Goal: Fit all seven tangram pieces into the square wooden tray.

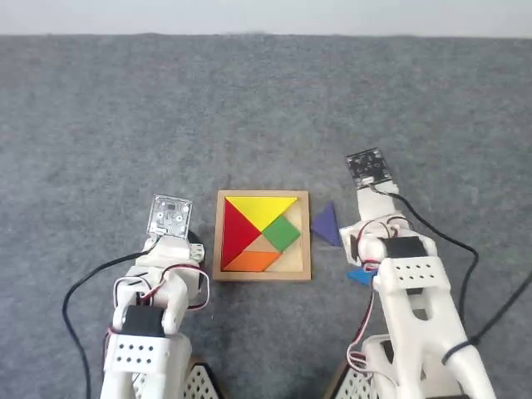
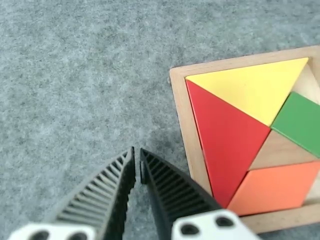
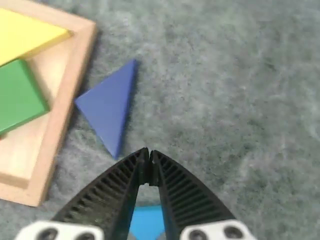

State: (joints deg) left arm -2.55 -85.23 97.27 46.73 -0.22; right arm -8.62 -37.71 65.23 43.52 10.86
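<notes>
The square wooden tray (image 1: 263,275) lies between the two arms. In it are a yellow triangle (image 1: 262,208), a red triangle (image 1: 237,234), a green square (image 1: 283,233) and an orange piece (image 1: 252,261), with bare wood around the green square. A dark blue triangle (image 3: 107,105) lies on the carpet just outside the tray's right rim (image 3: 65,107). A light blue piece (image 3: 147,222) lies under my right gripper (image 3: 148,152), which is shut and empty, close to the dark blue triangle's tip. My left gripper (image 2: 136,152) is shut and empty over the carpet left of the tray (image 2: 182,115).
Grey carpet (image 1: 125,108) covers the whole table. Black cables (image 1: 79,291) trail from both arms near the front edge. The dark blue triangle (image 1: 326,224) sits between the tray and the right arm (image 1: 391,249).
</notes>
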